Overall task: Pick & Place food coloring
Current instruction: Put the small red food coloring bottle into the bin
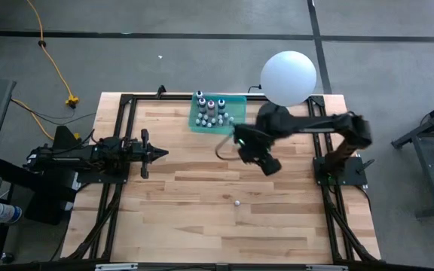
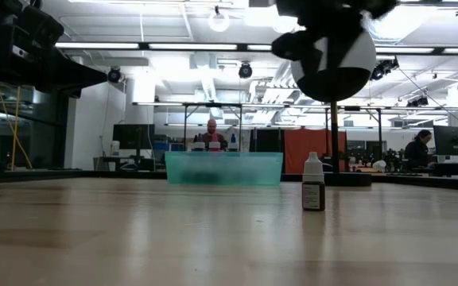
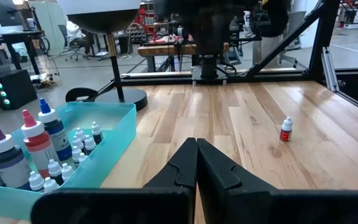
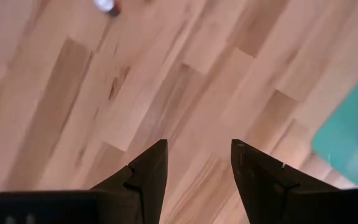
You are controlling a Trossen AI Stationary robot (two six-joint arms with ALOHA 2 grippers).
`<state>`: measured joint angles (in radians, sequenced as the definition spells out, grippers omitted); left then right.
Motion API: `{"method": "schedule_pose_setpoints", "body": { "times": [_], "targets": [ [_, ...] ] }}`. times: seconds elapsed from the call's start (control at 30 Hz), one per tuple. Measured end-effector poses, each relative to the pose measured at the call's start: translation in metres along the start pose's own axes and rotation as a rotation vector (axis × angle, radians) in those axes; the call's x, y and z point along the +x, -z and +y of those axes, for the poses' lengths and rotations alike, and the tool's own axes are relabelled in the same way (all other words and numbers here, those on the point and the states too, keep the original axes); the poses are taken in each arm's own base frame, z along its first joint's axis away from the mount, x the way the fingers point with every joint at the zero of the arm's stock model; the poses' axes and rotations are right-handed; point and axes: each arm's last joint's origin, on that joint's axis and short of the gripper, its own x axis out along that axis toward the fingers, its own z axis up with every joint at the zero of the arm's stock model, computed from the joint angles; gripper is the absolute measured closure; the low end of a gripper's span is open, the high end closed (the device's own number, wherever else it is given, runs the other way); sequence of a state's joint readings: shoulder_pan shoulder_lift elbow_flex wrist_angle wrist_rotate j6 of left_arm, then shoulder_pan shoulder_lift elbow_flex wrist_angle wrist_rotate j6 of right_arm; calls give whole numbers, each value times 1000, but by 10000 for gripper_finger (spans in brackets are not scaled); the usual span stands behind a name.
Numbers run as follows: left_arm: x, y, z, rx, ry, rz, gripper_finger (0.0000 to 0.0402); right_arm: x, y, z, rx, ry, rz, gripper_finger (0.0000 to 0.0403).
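Observation:
Several food coloring bottles (image 1: 211, 111) stand upright in a teal tray (image 1: 236, 100) at the table's far edge; the left wrist view shows them too (image 3: 39, 140). One small bottle with a white cap and a dark red body (image 2: 313, 184) (image 1: 236, 202) (image 3: 286, 130) stands alone on its base near the table's middle. My right gripper (image 1: 267, 162) (image 4: 197, 152) hangs open above the bare wood between the tray and the lone bottle, pointing down, with nothing between its fingers. My left gripper (image 1: 161, 153) (image 3: 196, 146) rests shut and level at the left side.
A big white globe lamp (image 1: 288, 76) stands on a black foot (image 3: 123, 98) at the far right, beside the tray. Black frame rails (image 1: 119, 135) run along the table's left and right sides. People sit at desks in the room beyond.

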<state>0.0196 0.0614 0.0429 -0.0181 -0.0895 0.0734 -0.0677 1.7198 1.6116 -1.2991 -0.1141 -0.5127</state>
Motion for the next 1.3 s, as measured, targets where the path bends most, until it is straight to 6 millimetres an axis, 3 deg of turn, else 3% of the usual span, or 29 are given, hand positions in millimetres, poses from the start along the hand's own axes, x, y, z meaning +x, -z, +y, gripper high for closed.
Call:
{"method": "schedule_pose_setpoints", "body": {
  "times": [0.23, 0.43, 0.97, 1.3],
  "targets": [
    [0, 0, 0, 0, 0, 0, 401, 36, 15, 53, -203, 94, -61, 238],
    [0, 0, 0, 0, 0, 0, 401, 64, 14, 79, -282, 80, -23, 238],
    [0, 0, 0, 0, 0, 0, 401, 109, -57, 110, -345, 30, -6, 238],
    [0, 0, 0, 0, 0, 0, 401, 137, -75, 116, -324, 65, -13, 237]
  ]
}}
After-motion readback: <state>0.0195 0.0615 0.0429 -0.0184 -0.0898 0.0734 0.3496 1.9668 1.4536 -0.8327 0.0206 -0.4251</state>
